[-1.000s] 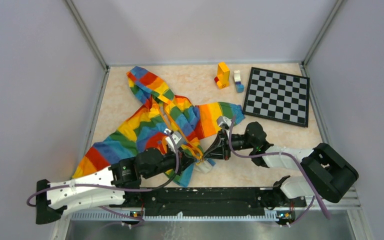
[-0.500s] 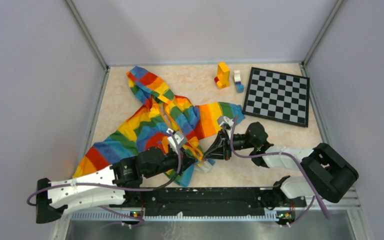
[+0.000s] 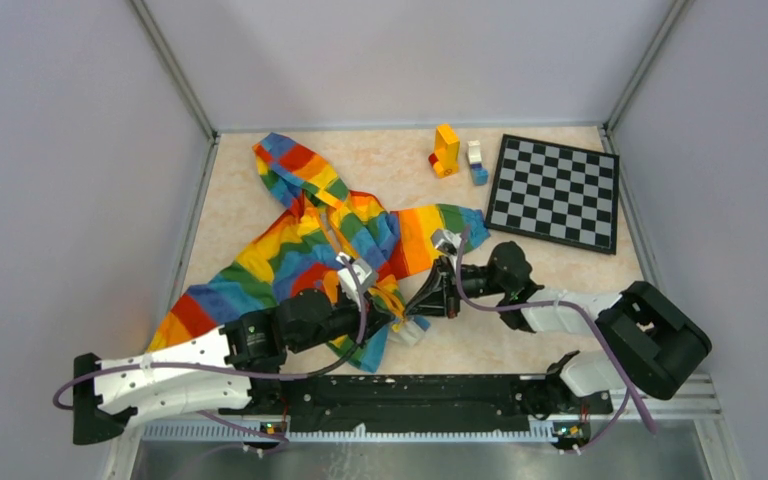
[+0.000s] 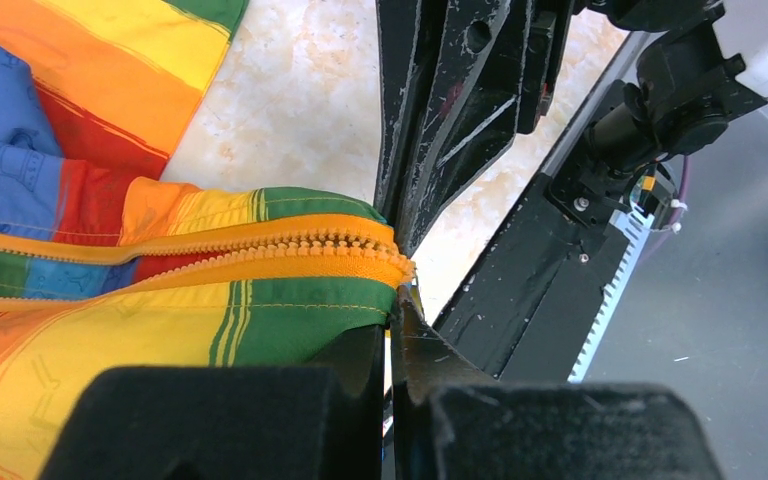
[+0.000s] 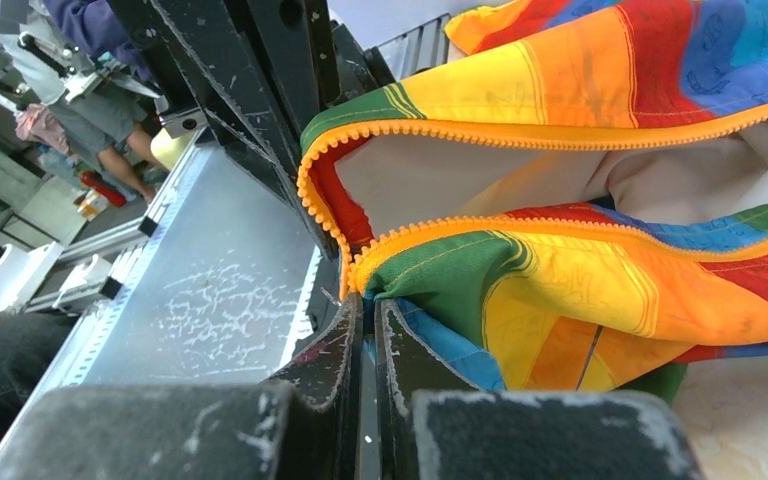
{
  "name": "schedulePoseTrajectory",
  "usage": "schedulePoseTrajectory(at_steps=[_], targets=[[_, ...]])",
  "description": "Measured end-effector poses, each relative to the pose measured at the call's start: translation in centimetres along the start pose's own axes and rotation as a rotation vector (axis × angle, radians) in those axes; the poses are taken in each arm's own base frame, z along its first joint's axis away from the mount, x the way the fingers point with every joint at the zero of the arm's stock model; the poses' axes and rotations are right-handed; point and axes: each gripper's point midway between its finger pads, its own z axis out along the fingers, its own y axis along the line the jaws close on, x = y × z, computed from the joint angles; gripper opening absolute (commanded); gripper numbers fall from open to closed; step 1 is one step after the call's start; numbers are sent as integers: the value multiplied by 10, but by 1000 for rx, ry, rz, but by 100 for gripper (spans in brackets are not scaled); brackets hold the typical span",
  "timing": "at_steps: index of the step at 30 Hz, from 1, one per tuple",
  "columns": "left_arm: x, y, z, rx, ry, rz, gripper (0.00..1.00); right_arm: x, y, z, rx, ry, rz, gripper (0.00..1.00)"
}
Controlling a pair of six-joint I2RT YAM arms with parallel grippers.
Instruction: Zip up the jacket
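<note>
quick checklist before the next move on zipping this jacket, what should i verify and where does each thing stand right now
1. Hold by the left gripper: shut on the jacket at the bottom end of the zipper: ok.
2. Hold by the right gripper: shut on that same end from the opposite side: ok.
3. Both rows of teeth brought together at the bottom: ok in the left wrist view.
4. Slider seated on both rows: cannot tell, no slider shows.
5. Teeth closed further up: not ok, the rows gape over the white lining.
6. Clutter: the chessboard and toy blocks lie off the jacket: ok.
</note>
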Motion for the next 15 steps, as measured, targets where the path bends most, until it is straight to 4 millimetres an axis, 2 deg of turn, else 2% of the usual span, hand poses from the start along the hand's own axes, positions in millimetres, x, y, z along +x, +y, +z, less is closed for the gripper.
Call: schedulePoseTrajectory(at_steps=[15], targets=[[1,13,-6,-79,48,34,0,1,-10,1,55,10,57,0]])
